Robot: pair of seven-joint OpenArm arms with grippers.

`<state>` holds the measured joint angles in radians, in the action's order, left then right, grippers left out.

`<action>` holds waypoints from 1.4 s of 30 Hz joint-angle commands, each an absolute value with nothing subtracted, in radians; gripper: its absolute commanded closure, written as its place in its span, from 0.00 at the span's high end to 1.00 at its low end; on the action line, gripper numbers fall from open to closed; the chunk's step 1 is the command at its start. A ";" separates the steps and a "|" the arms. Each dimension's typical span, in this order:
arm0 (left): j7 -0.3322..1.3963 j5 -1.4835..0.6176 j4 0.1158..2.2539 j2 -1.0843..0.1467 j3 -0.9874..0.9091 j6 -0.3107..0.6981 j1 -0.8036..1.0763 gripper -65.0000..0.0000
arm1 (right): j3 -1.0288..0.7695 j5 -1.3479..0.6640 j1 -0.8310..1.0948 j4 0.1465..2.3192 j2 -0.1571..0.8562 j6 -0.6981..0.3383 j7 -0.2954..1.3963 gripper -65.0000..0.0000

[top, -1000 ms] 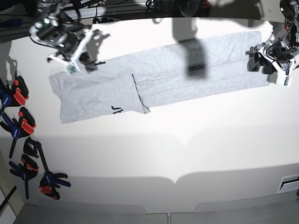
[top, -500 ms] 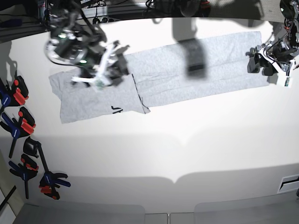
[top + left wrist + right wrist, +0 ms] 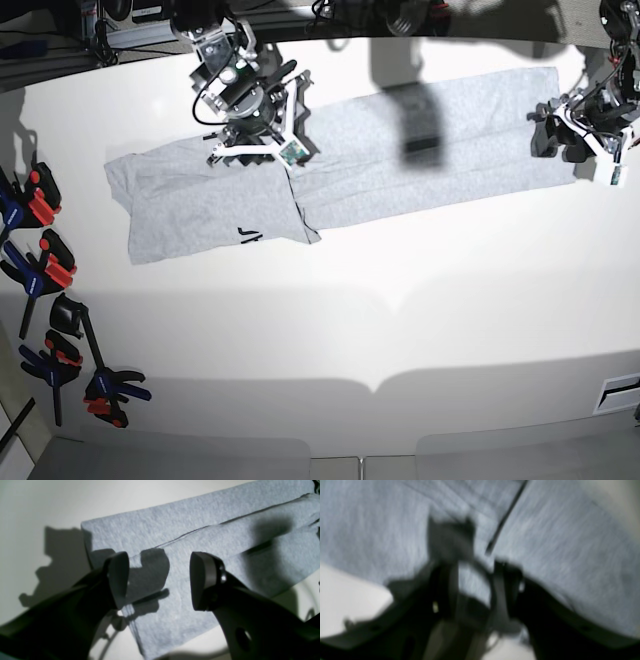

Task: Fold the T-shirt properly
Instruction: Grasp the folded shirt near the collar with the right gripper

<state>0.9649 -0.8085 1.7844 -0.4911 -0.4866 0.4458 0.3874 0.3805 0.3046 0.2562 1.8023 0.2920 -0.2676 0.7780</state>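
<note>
Our right gripper [image 3: 292, 152] has slid from the far corner to the middle of the T-shirt [image 3: 420, 150], its claw apart. Our left gripper [image 3: 160, 580] waits apart over the shirt's end. We are mid-fold on the table [image 3: 400, 320]; next we pinch the edges.

Both arms hang well above the table, left fingers [image 3: 117, 580] spread apart.

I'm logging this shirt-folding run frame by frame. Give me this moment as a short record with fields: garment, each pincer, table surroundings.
garment: T-shirt lying flat as a long grey band on the white table, one end folded over, a bit of black lettering showing
left pincer: open, over the shirt's end edge, holding nothing
right pincer: above the shirt's middle; wrist view blurred, jaws look parted
surroundings: clamps along the table's edge
</note>
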 commanded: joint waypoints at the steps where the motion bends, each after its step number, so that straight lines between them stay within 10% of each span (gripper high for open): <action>1: 0.942 -0.820 1.800 -0.508 -0.497 0.449 0.382 0.55 | 0.399 0.360 0.242 1.806 0.296 -0.237 0.788 0.38; 15: 0.942 -0.820 1.800 -0.508 -0.497 0.449 0.382 0.55 | 0.512 0.494 0.227 1.807 0.295 -0.138 0.789 0.34; 21: 0.942 -0.820 1.800 -0.508 -0.497 0.449 0.382 0.55 | 0.512 0.500 0.227 1.809 0.274 -0.138 0.839 0.55; 42: 0.942 -0.820 1.800 -0.508 -0.497 0.452 0.382 0.55 | 0.439 0.403 0.213 1.952 0.275 -0.108 0.833 0.56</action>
